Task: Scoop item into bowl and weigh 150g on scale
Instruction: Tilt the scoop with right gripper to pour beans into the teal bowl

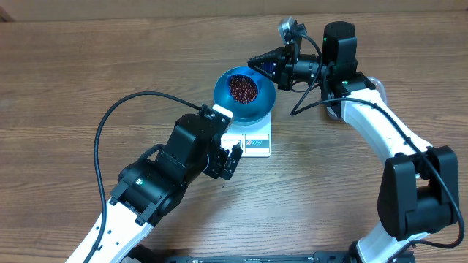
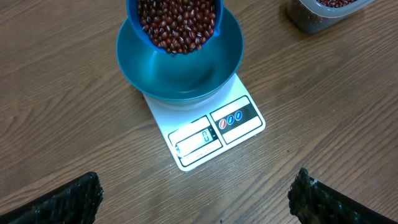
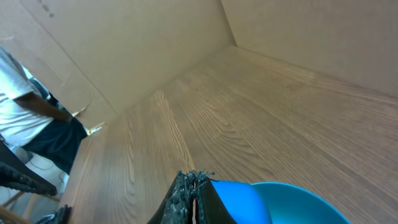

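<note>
Beans (image 2: 177, 22) are heaped in a small blue scoop (image 2: 131, 15), which is held directly above the bowl (image 2: 186, 78). The bowl is seated on the scale (image 2: 233, 124), and what is visible of its inside appears bare. The scoop is clamped by the right gripper (image 1: 265, 64), whose fingers (image 3: 186, 199) are pressed tight together on it. The left gripper (image 2: 196, 186) is spread wide and empty, held high above the table.

Tipping the load is judged to be the step in hand. A slow roll of the right wrist is called for, so that nothing is spilled past the rim. The display, too small to be read, must then be checked. More beans are stored in a clear container (image 2: 320, 15) nearby.

The table (image 1: 73, 73) is brown wood grain. Plain tan panels are set along its far side, and a person (image 3: 18, 93) in a white shirt is glimpsed at the edge.
</note>
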